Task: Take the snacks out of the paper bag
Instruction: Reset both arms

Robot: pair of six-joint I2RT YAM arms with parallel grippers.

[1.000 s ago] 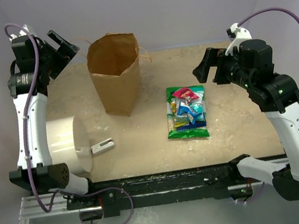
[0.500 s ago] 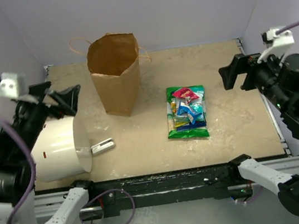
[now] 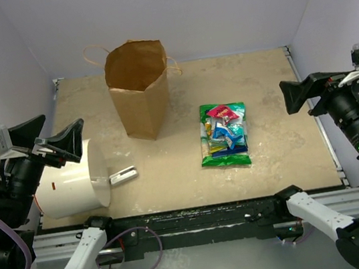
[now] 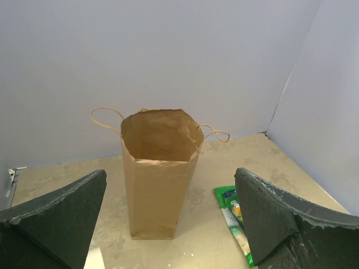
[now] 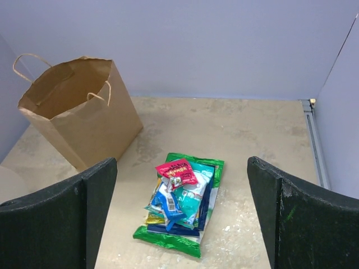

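Several snacks (image 3: 223, 134) lie stacked on the table (image 3: 266, 81), right of the upright paper bag (image 3: 138, 90) and apart from it. No packet shows inside the bag; its bottom is hidden. My left gripper (image 3: 50, 135) and right gripper (image 3: 302, 94) hang wide open, holding nothing. Judgement: unloading looks complete.

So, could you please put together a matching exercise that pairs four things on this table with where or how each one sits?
Things:
1. paper bag
2. snacks
3. white cylinder
4. small white bar

Places or states:
A. piled flat, right of centre
B. lying on its side at the left edge
C. standing upright, mouth open
D. lying flat by the cylinder's right end

Pairs: 1-C, 2-A, 3-B, 4-D
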